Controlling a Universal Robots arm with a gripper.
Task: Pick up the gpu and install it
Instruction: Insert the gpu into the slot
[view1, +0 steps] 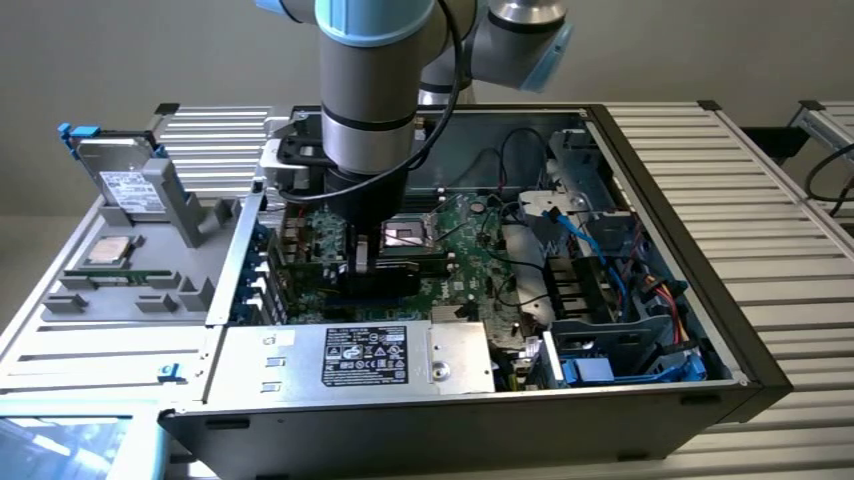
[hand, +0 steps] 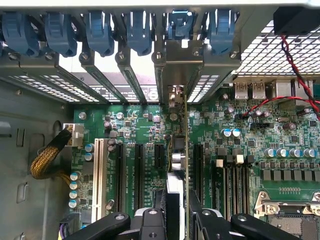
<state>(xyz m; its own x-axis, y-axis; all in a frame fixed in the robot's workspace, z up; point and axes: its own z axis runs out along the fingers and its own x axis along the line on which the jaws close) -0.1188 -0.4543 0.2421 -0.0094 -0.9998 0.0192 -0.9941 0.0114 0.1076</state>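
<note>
- Tool (hand: 176, 212) fingers (hand: 150, 222) sit closest in the wrist view, part closed on the gpu (hand: 176, 170), which stands on edge between them with its thin edge facing the camera.
- Gpu runs away from the tool toward the case's rear wall, upright over the motherboard (hand: 250, 145), in line with the black expansion slots (hand: 139, 167) on either side of it; whether it is seated in a slot I cannot tell.
- White slot (hand: 98, 175) lies further to the side, with a braided yellow cable (hand: 47, 157) beyond it by the case wall.
- CPU socket (hand: 287, 212) shows at the wrist view's lower right corner, with a row of capacitors (hand: 287, 152) near it.
- Blue retention clips (hand: 100, 30) line the rear slot openings past the gpu's far end.
- Power supply (view1: 354, 358), seen from the exterior view, lies nearest the camera with its label up, inside the open computer case (view1: 667, 390).
- Robot arm (view1: 374, 110) comes down into the case behind it, holding the gpu over the motherboard's middle.
- Blue cables (view1: 587, 250) run along the drive bays on the exterior view's right.
- Grey tray (view1: 134, 290) sits on the exterior view's left with a processor (view1: 107, 252) on it, and a hard drive (view1: 131, 180) stands propped at its far end.
</note>
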